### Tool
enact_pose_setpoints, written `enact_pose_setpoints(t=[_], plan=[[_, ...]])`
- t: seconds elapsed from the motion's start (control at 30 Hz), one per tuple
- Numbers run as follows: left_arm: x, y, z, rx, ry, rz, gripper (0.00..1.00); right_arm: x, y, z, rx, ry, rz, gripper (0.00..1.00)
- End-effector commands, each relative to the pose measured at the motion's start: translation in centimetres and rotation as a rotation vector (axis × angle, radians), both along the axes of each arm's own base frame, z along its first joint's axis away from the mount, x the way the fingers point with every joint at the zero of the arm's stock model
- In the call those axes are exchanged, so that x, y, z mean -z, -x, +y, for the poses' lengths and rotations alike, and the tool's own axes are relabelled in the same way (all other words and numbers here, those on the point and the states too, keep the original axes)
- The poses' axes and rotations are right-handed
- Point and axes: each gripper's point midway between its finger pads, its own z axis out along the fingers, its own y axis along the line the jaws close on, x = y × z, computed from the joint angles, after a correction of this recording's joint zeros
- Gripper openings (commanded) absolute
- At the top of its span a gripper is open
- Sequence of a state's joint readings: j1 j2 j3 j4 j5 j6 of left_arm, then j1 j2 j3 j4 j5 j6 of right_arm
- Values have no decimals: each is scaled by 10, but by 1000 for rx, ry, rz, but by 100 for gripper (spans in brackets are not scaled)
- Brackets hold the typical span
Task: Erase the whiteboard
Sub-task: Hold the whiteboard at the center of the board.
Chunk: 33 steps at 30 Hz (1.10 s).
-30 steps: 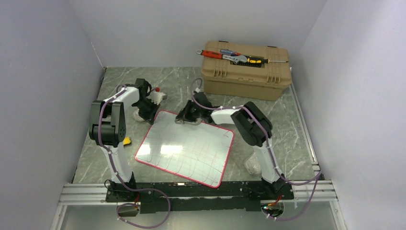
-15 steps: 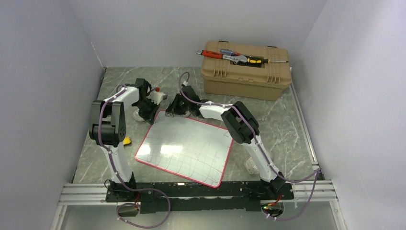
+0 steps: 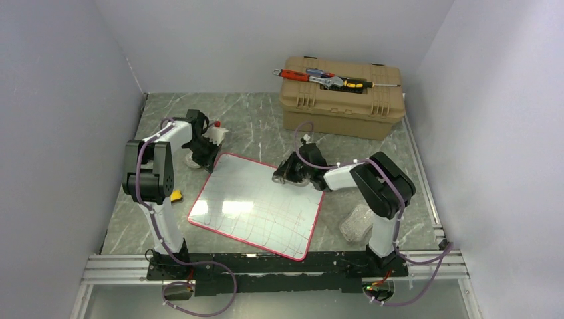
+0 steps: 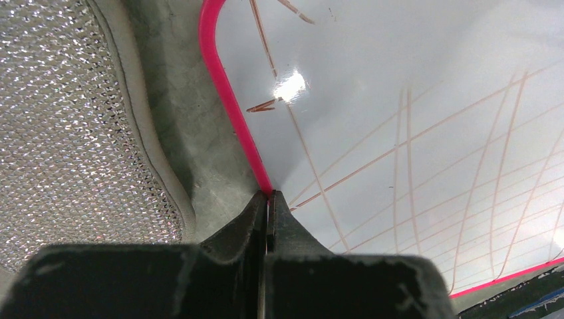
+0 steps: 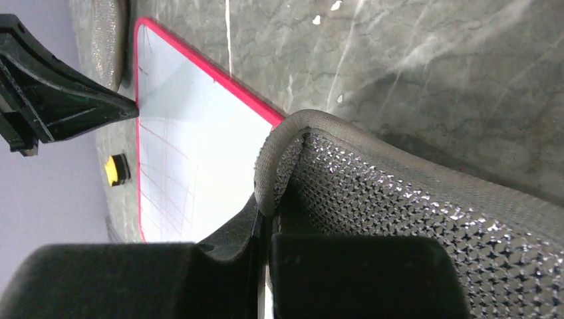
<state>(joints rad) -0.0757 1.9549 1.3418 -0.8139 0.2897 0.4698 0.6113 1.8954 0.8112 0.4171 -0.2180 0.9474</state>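
Got the whiteboard (image 3: 256, 203) lying flat in the middle of the marbled table (image 3: 266, 119), turned askew, red rim all round, thin red grid lines across the white, plainest toward the near edge. Left gripper (image 4: 269, 198) pressed fully together, tips right against the red rim near the board's far-left corner. Can't tell whether pinching the rim or only touching it. From the right wrist, same gripper showing as a black wedge poking that corner. Right gripper (image 5: 266, 209) clamped tight on the hem of a silvery mesh cloth (image 5: 412, 219), down at the board's far rim toward the right corner, covering a stretch of that rim. 2nd mesh pad (image 4: 66, 133) on the table just beside the left rim, not touching it. Extras: small yellow block (image 3: 176, 196) left of the board, white bottle (image 3: 216, 131) with red cap just beside the left gripper, another silvery mesh pad by the right arm's base. Tan toolbox (image 3: 342, 96) at the far right, well apart from the board, hand tools (image 3: 326, 78) on its lid.
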Motion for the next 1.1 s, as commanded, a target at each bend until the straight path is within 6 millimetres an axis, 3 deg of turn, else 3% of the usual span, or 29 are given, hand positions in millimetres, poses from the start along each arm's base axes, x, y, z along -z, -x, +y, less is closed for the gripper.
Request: enact_pose_setpoints(t=[0.0,0.17,0.23,0.27,0.33,0.4,0.5,0.6,0.67,0.73,0.8,0.87,0.93,0.97,1.0,1.03,1.07], plan=[[46,35,1,36,-18,148,2,102,118,-48,-187,310,352,0],[48,35,0,28,-12,157,2,82,114,81,-517,40,332,0],[47,34,-1,25,-12,156,2,73,113,115,-597,-31,347,0],[47,33,-1,22,-11,154,2,70,110,122,-602,-38,355,0],[46,33,-2,19,-8,154,2,66,109,119,-579,-31,367,0],[44,33,-2,19,-6,149,2,70,114,90,-514,38,399,0],[41,33,-3,22,-6,140,2,81,155,14,-406,138,514,0],[40,35,-3,26,-1,137,2,86,210,-57,-340,248,606,0],[38,35,-4,28,3,134,2,84,241,-91,-315,294,647,0],[37,35,-4,29,7,132,2,86,260,-109,-296,310,683,0],[36,34,-5,30,9,128,2,88,262,-109,-293,311,690,0],[36,34,-5,29,9,127,2,89,241,-89,-305,296,662,0],[36,34,-5,29,8,129,2,87,208,-54,-334,265,619,0],[36,34,-5,29,7,131,2,80,179,-23,-351,234,566,0],[36,34,-4,28,7,131,2,85,170,-11,-361,240,573,0],[37,35,-4,28,6,132,2,74,138,24,-377,207,513,0],[37,35,-4,27,5,133,2,76,123,41,-383,213,509,0]])
